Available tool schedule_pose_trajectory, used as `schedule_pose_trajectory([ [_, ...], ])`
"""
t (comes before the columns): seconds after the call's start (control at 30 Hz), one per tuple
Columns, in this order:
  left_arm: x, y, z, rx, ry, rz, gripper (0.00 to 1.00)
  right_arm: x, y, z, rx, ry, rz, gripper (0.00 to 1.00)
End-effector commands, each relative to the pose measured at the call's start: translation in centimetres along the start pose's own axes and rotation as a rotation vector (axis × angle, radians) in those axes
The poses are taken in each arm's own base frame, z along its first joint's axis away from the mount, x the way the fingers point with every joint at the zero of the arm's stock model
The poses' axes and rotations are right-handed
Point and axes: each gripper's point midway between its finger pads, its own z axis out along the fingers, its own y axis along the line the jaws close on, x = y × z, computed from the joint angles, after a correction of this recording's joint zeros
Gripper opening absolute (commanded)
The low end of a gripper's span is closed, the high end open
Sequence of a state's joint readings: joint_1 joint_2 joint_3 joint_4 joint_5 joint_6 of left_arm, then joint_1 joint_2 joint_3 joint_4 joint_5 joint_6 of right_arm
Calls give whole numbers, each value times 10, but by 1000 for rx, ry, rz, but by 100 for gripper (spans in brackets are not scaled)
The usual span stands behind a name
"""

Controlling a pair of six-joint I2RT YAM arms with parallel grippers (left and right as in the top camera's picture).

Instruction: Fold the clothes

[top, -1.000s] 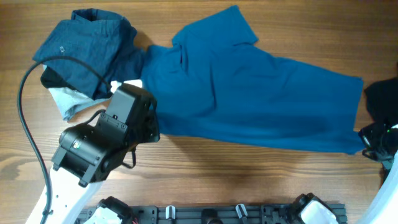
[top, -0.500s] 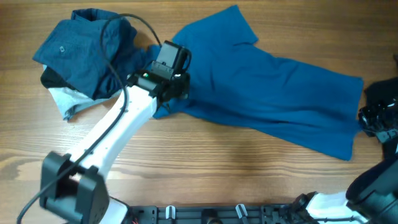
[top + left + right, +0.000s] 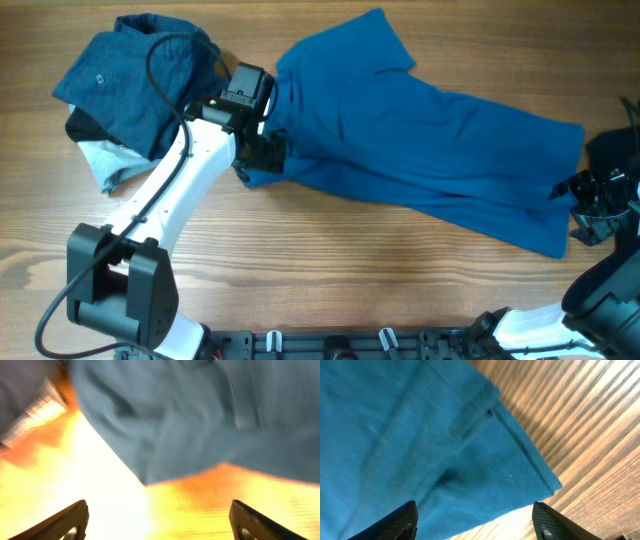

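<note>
1. The blue shirt (image 3: 420, 150) lies spread across the middle of the table (image 3: 380, 290), running from upper left to lower right. It is flat in the main but creased, with a short sleeve jutting out at the top.
2. The shirt is a plain teal knit. The right wrist view shows a stitched hem and a squared corner (image 3: 410, 435). The left wrist view is blurred and shows only soft folds (image 3: 200, 415).
3. The lower hem runs diagonally, and bare wood-grain tabletop lies open below it along the whole front.
4. The left gripper (image 3: 262, 155) sits at the shirt's lower left edge. Its fingers (image 3: 75, 517) are spread apart with nothing between them. Contact with the cloth cannot be determined.
5. The right gripper (image 3: 585, 210) is at the shirt's lower right corner. Its fingers (image 3: 405, 520) are also apart and empty, with the hem corner just ahead of them.
6. A pile of dark blue clothes (image 3: 130, 80) lies at the upper left, touching the shirt, with a pale grey piece (image 3: 100, 160) beneath it. A black cable (image 3: 165, 60) loops over the pile.
</note>
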State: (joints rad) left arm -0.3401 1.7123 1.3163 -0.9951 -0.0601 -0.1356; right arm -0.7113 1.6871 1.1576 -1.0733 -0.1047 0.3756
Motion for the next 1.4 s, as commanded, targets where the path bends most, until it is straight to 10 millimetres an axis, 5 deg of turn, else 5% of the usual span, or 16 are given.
schedule_pose_trajectory([
  [0.0,24,-16,17,100,68,-3,84,21,-4,17,7,77,-15,74],
  [0.07,26,-17,38,104,49,-3,80,25,0,21,-24,94,-31,74],
  [0.17,19,-15,64,95,-5,-6,61,28,4,22,-46,104,-34,73],
  [0.27,11,-3,77,45,-36,-16,57,28,3,22,-45,107,-40,73],
  [0.4,6,3,89,40,-38,-7,39,28,3,22,-45,107,-41,73],
  [0.47,5,6,90,38,-38,7,4,28,3,22,-45,106,-44,73],
  [0.53,-2,13,82,19,-58,-5,4,27,2,23,-40,101,-55,73],
  [0.73,-69,58,9,9,-270,-136,4,24,5,23,-55,88,-111,73],
  [1.03,-98,66,-1,12,-390,-153,4,3,-6,24,23,-5,-177,76],
  [1.2,-98,66,-1,12,-390,-153,4,9,-17,37,64,-1,-171,56],
  [1.37,-97,66,-1,12,-389,-153,4,20,-26,58,78,7,-129,52],
])
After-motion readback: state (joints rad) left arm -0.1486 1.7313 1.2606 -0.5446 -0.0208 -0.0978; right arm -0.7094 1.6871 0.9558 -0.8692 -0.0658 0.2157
